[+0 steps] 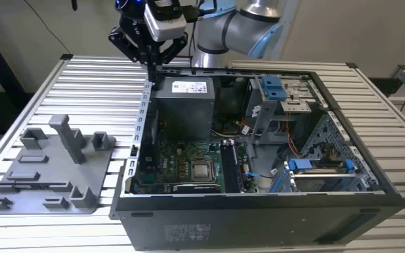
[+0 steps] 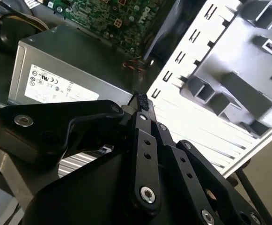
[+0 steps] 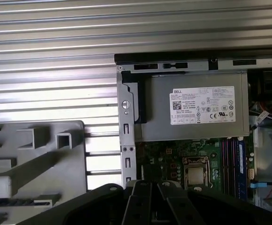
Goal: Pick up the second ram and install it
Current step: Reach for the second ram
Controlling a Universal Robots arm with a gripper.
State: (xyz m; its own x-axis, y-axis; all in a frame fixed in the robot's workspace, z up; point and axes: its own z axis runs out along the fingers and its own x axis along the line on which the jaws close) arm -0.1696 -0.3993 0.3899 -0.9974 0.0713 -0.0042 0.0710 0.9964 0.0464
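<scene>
Gripper [image 2: 140,107] first: one of them, fingers pinched together at the tips with nothing between them as far as I can see, hanging just above the outer corner of the power supply [image 1: 181,105], right over the case wall. There's one power supply, a grey box with a white label, and I'll place everything else from it. Just beside it inside the single open case [image 1: 259,213] sits one green motherboard [image 3: 173,154] with one CPU socket [image 3: 195,174]. What I take to be the second ram [image 3: 241,161] is on that board, near the power supply's label end, on the far side of the socket from the case wall the gripper hangs over. It's seated upright in the memory slots. It looks like a slim long stick seen edge-on with a bluish strip along it, and I honestly can't tell how many sticks are in those slots, I can only make out this one. Two blue plastic brackets [image 1: 273,87] [image 1: 316,165] are deeper in the case, toward the exterior view's right of the power supply. Outside the case, well apart from the power supply toward the exterior view's left, one grey tray [image 1: 19,204] lies on the slatted table [image 1: 83,79], with one tall post [image 1: 69,134] among its shorter blocks.
</scene>
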